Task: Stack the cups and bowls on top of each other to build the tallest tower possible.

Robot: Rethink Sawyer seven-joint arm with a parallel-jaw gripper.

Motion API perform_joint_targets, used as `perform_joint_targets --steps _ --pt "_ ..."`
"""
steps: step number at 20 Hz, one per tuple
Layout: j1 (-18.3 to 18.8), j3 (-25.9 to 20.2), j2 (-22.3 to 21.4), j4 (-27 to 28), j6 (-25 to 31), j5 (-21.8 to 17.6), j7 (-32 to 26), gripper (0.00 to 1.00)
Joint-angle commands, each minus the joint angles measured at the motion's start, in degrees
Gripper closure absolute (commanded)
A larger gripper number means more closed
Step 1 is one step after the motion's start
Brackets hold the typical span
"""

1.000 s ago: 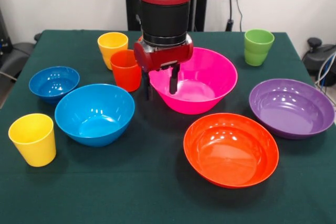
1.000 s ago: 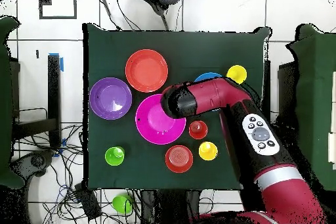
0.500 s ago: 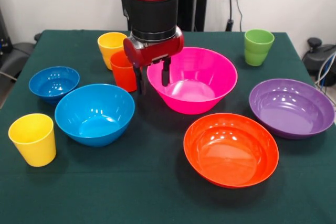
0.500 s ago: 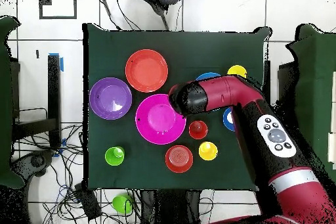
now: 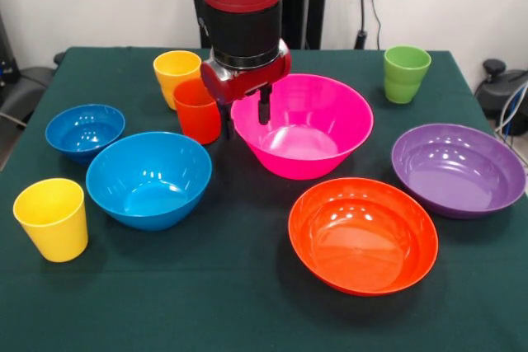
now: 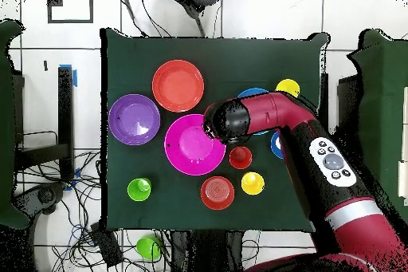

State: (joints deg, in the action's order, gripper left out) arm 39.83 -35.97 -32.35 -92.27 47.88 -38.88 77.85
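Green cloth covers the table, and nothing on it is stacked yet: every bowl and cup stands apart on the cloth. The large pink bowl sits near the middle, upright, mouth up. The pincer hangs at that bowl's rim on the side facing the orange-red cup; one finger shows in front of the pink wall, the other over the gap between bowl and cup. Its two fingers stand a little apart with nothing between them, so it is empty.

In the front view the medium blue bowl lies below and to the left of the pincer, nearer the camera, with the small blue bowl further left. The wide orange bowl and the purple bowl lie on the pink bowl's other side. A small orange bowl shows only in the overhead view, beside a yellow cup.

I judge the next grasp turns on that short gap: pink rim on one side of the pincer, orange-red cup just beside it on the other.
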Motion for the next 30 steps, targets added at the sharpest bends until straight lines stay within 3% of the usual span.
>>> perform_joint_targets --steps 1,21,30 --pt "-0.50 -2.60 2.79 -1.98 5.16 -2.30 -15.63 0.00" --pt "-1.65 -3.27 2.86 -1.93 3.14 -3.94 -14.44 0.00" --pt "-1.04 -2.40 4.29 -1.98 -1.44 -7.43 -14.32 0.00"
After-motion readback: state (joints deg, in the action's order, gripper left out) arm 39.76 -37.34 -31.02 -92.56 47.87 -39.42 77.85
